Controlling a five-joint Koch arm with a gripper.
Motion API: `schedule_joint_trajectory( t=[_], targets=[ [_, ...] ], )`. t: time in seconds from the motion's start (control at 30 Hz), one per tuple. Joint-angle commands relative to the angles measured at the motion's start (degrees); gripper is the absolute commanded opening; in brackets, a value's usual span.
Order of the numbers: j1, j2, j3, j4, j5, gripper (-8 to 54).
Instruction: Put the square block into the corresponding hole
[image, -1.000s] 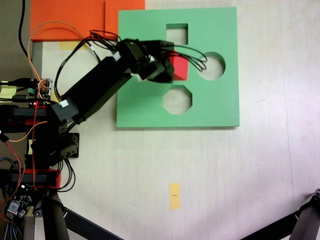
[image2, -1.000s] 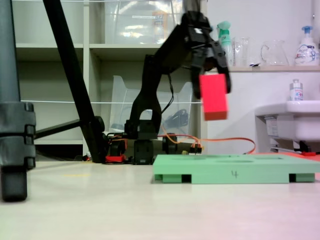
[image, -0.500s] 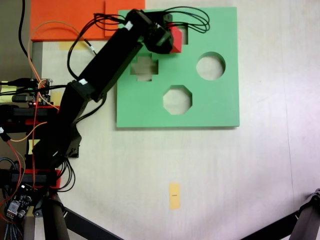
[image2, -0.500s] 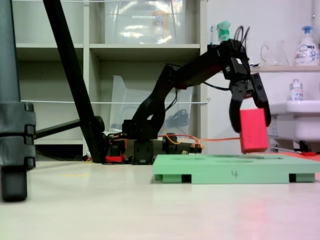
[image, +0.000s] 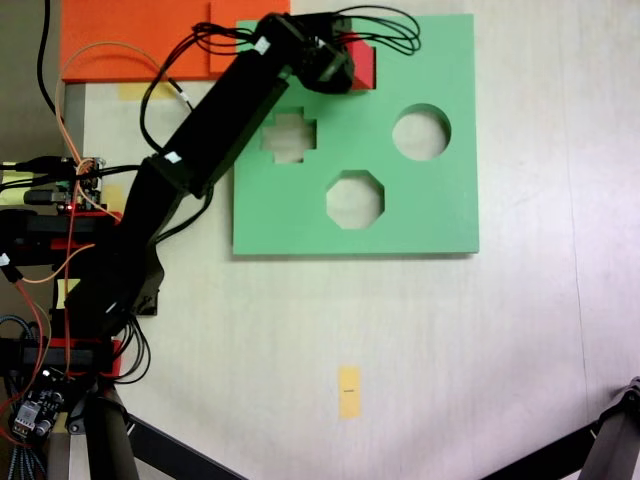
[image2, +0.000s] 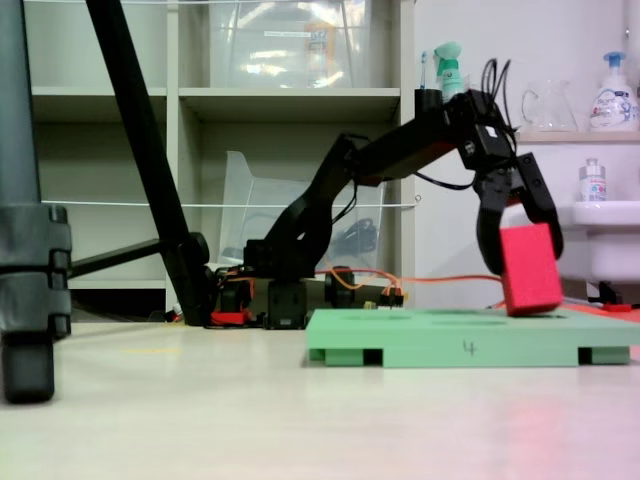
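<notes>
The square block (image: 364, 66), a bright red foam cube, is over the far edge of the green board (image: 430, 215), where it and the arm cover the square hole. My gripper (image: 345, 68) is shut on it. From the side, the square block (image2: 530, 272) hangs tilted with its lower edge at the top face of the green board (image2: 470, 348). The black fingers (image2: 490, 245) of the gripper (image2: 522, 258) clasp it on both sides. The cube has not entered the hole.
The board also has a cross cutout (image: 288, 137), a round cutout (image: 421, 132) and an octagonal cutout (image: 355, 199). Orange foam sheets (image: 140, 40) lie beyond its left corner. Wires and boards (image: 60, 190) crowd the arm's base, and tripod legs (image: 120, 440) stand at the near edge.
The arm swung from the board's middle to its far edge and stretched out. The red block came down from high above the board to its top face.
</notes>
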Motion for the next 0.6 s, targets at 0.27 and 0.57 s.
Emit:
schedule_joint_trajectory(
  t=[0.27,0.57],
  targets=[
    [-1.14,-3.08,-2.72,-4.57,-0.26,13.8],
    [-1.14,-6.33,-3.08,-9.67,0.00,52.0]
  ],
)
